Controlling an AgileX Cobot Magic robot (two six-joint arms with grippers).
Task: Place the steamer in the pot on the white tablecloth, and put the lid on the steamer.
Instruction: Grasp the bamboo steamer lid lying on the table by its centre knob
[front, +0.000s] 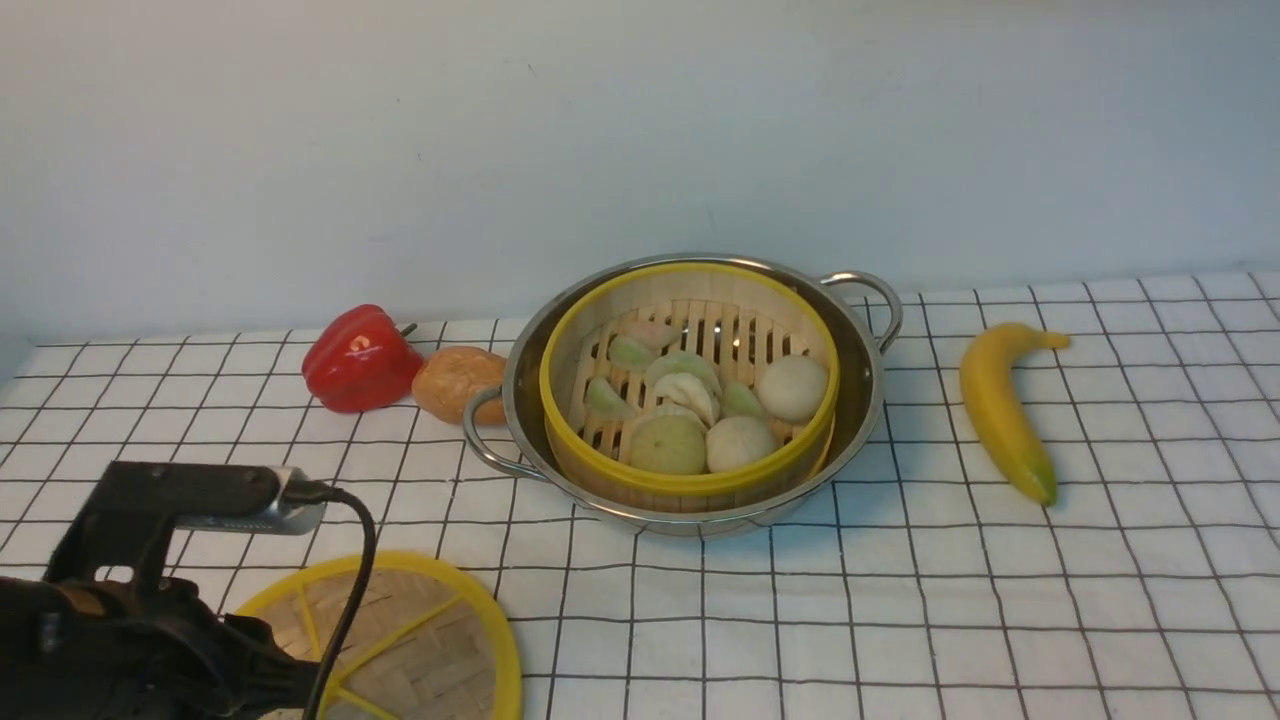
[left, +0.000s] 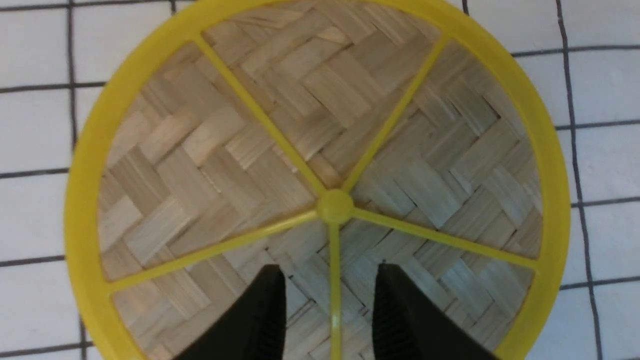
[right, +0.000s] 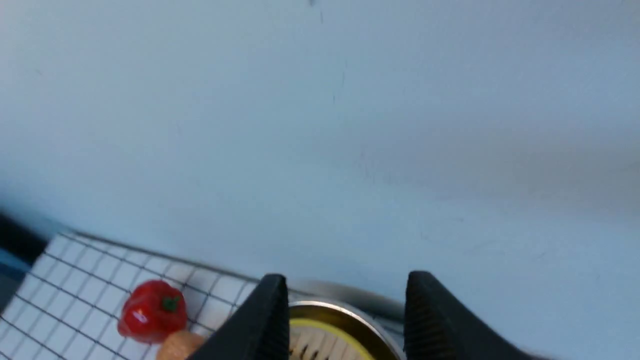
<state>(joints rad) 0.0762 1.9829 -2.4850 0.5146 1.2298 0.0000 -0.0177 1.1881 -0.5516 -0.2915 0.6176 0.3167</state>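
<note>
we see the robot's left hand (left: 330, 277) poised over the woven-bamboo steamer lid (left: 335, 280), its fingertips spread apart with nothing pinched between them. the lid lies flat at the near left of the desk, on the white tablecloth with its black grid (front: 1000, 620), well apart from the stainless-steel pot (front: 690, 522).

from where the left hand hangs, we find the lid's centre knob (left: 335, 206) just beyond the fingertips, on the side away from the arm. the fingertips straddle one yellow spoke (left: 334, 260), which runs from the knob back between them, so we judge the coming move to be a short reach along that spoke, then a descent to close on the knob. being round, the lid has no long axis to match; the knob is what we would line up on.

we count the left hand as clearly the nearer. the right hand (right: 347, 287), also spread and holding nothing, points toward the wall (right: 350, 150) in its own wrist view. the bamboo steamer (front: 690, 482) already sits inside the pot, uncovered, ahead of the lid and to its right, and that, by our reading, is the way the lid must then travel.
</note>
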